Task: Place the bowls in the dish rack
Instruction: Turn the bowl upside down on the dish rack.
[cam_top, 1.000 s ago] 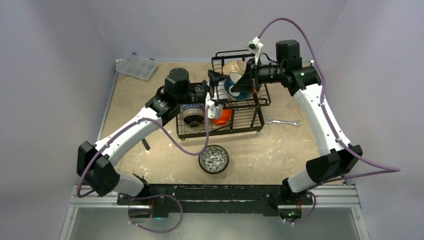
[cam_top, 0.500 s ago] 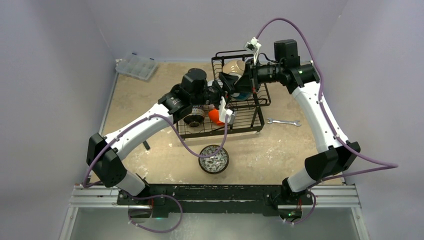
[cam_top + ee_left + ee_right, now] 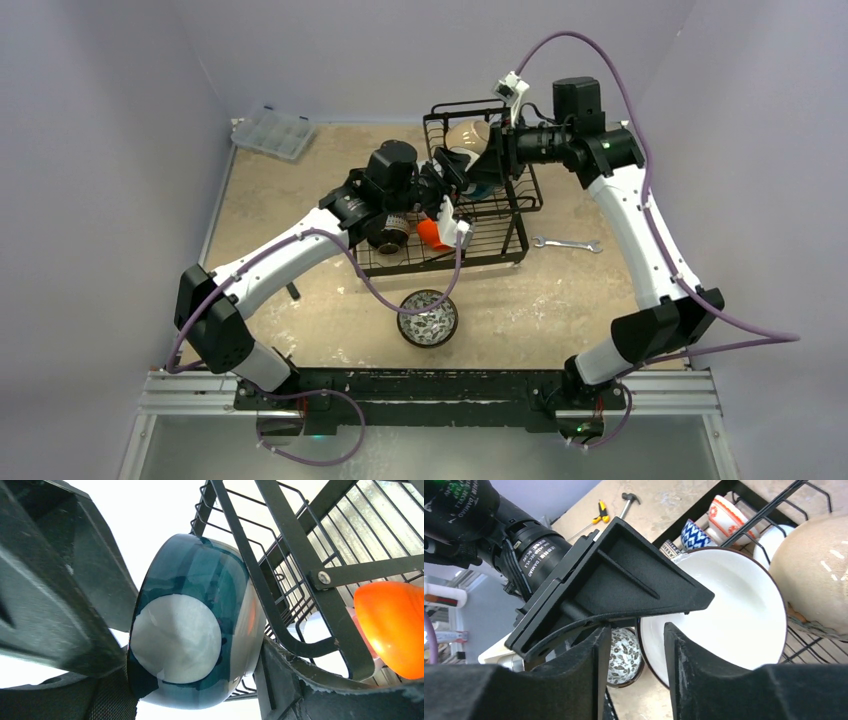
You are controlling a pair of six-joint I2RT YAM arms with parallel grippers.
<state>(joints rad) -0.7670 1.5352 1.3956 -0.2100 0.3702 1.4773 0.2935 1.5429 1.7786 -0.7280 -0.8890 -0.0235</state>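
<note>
The black wire dish rack [image 3: 500, 246] stands at mid-table. Above its basket tier, a teal bowl [image 3: 480, 183] with a white inside hangs between both grippers. My left gripper [image 3: 455, 176] is shut on the teal bowl [image 3: 200, 620], one finger against each side. My right gripper [image 3: 497, 158] is open [image 3: 636, 650], and the bowl's brown rim [image 3: 646, 655] stands loose in the gap. A tan bowl [image 3: 465, 132] leans in the basket. An orange bowl [image 3: 432, 232] and a blue-patterned bowl [image 3: 385, 232] sit on the slotted base. A black-and-white floral bowl [image 3: 428, 317] lies on the table.
A wrench [image 3: 567, 243] lies right of the rack. The clear compartment box [image 3: 273, 132] sits at the back left. More bowls, red floral [image 3: 726, 512] and blue-patterned [image 3: 694, 534], stand in the rack's base. A hammer [image 3: 629, 499] lies beyond it.
My left arm shifted a little at the rack and its jaws closed round the teal bowl. My right gripper, shut on the bowl's rim before, has opened.
</note>
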